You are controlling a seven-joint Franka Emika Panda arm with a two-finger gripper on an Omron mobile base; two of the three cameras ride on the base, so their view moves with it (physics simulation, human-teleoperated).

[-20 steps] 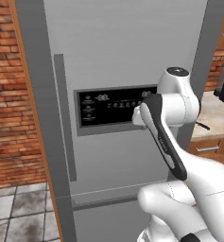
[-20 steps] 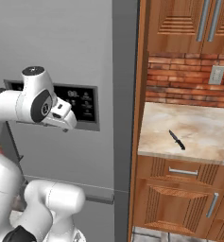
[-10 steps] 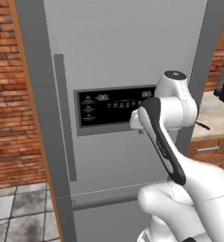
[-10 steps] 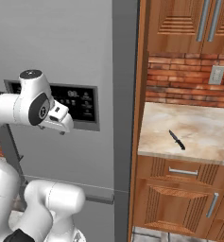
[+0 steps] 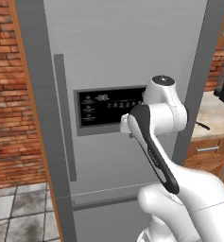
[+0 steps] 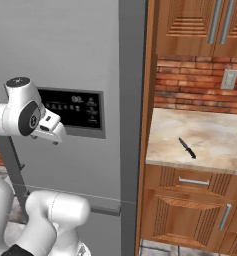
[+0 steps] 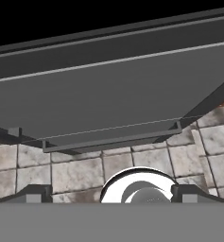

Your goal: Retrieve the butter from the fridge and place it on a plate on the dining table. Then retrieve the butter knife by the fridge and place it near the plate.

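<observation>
Here the gripper [image 7: 111, 194] gapes wide, empty, before the fridge [image 5: 113, 56].

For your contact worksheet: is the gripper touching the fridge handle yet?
Apart. In the hand view the open gripper has only the robot's round white base and floor tiles between its fingertips, and the fridge's handle lies beyond them.

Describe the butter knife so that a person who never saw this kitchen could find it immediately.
Start at the tall grey fridge. Directly to its right is a beige stone counter under a brick wall. The butter knife lies flat there, small and dark, the one slim thing on the bare middle of the top.
</observation>
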